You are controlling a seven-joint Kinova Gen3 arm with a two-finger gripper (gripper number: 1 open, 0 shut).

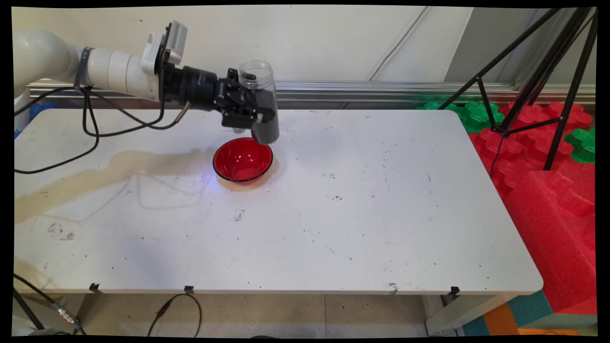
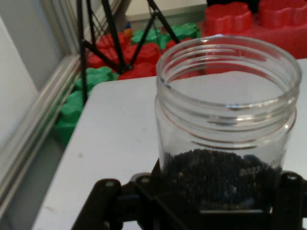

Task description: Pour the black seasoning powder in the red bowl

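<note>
My gripper is shut on a clear plastic jar partly filled with small black grains. The jar stands nearly upright, its open mouth on top, held above the table. Just below and slightly left of it sits a red bowl with a black rim, empty inside. In the hand view the jar fills the right half, its threaded mouth open and the dark grains lying in its lower part, with the gripper clamped round its middle.
The white table stretches right and toward the near edge. Red and green foam blocks and a black tripod stand off the table's right side. Black cables hang from the arm at left.
</note>
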